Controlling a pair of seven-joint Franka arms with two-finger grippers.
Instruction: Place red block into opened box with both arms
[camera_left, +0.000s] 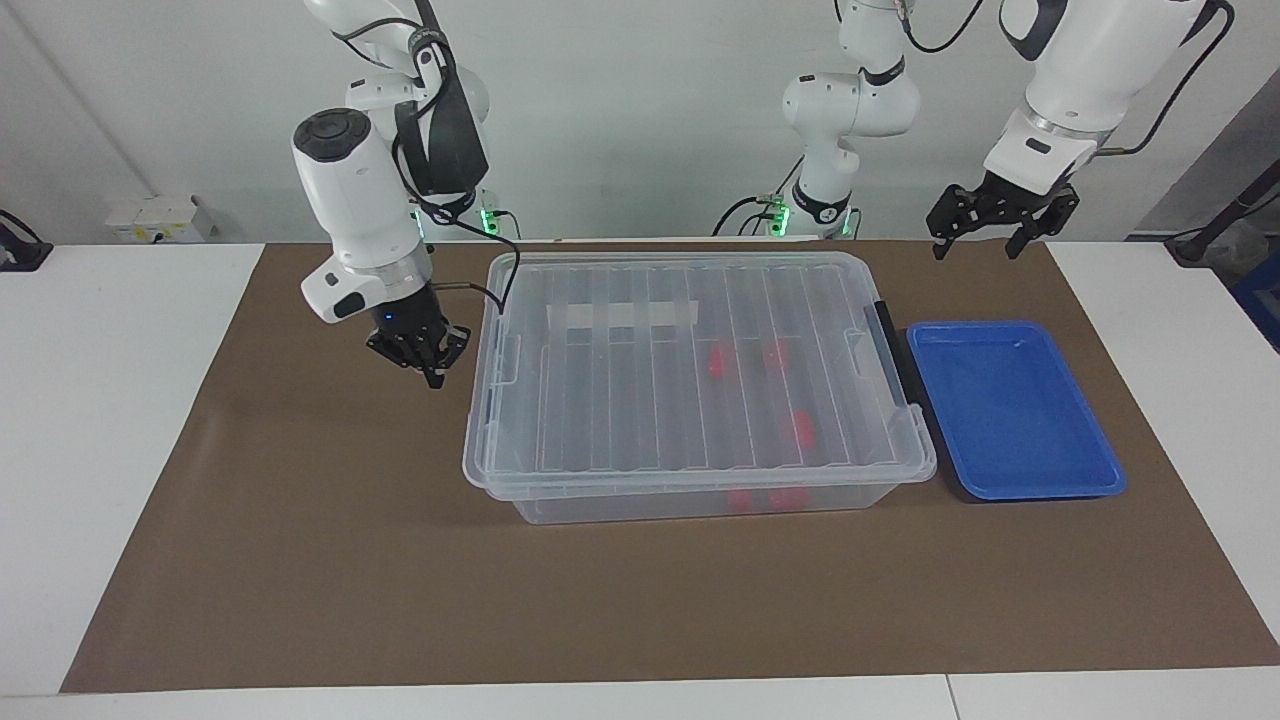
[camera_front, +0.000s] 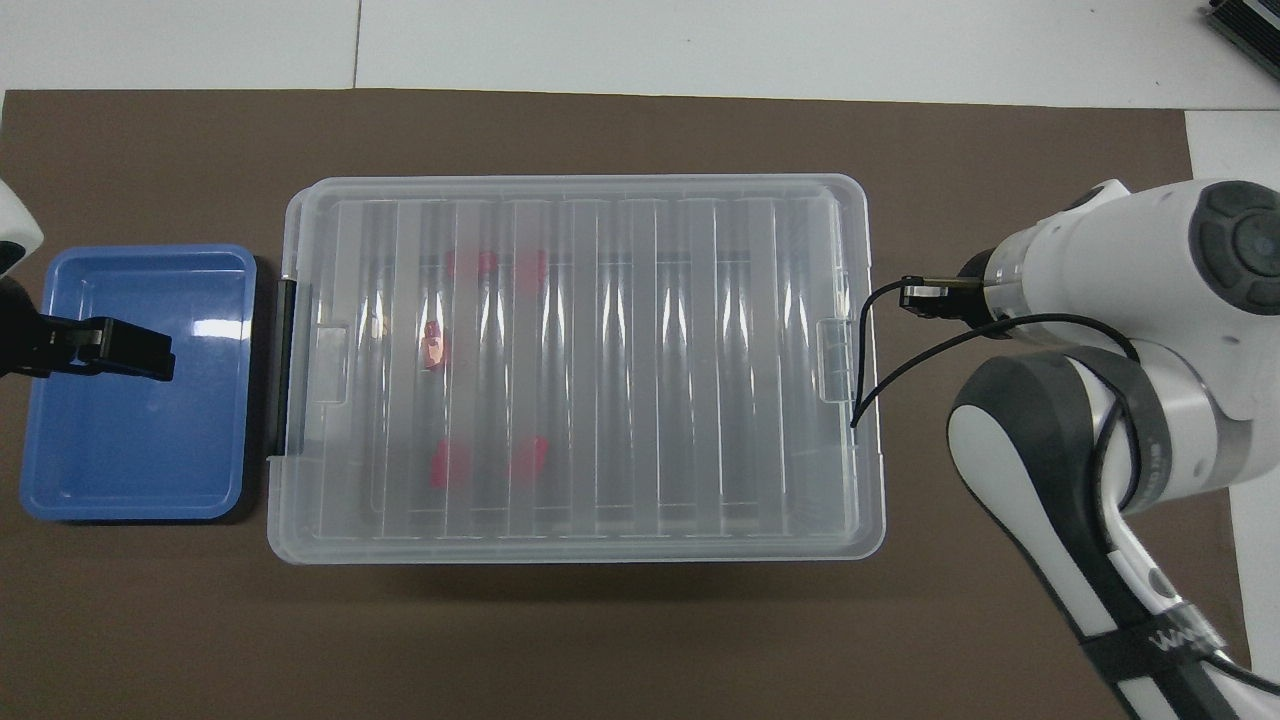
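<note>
The box (camera_left: 690, 385) stands in the middle of the mat with its lid (camera_left: 690, 350) lying flat on it; so it looks shut, not opened. Five red blocks (camera_left: 718, 363) show through the clear plastic inside, toward the left arm's end; the blue tray (camera_left: 1015, 410) beside that end holds nothing.

The right gripper (camera_left: 418, 348) hangs just beside the box's other end, over the mat, its fingertips together and holding nothing; it does not touch the lid. The left gripper (camera_left: 1000, 218) is raised high over the tray, fingers spread wide and holding nothing; this arm waits.

I judge that the placing is done and the closing also; what remains seems only for the right arm to draw clear without catching its loose cable (camera_front: 870, 345) on the lid's edge.
</note>
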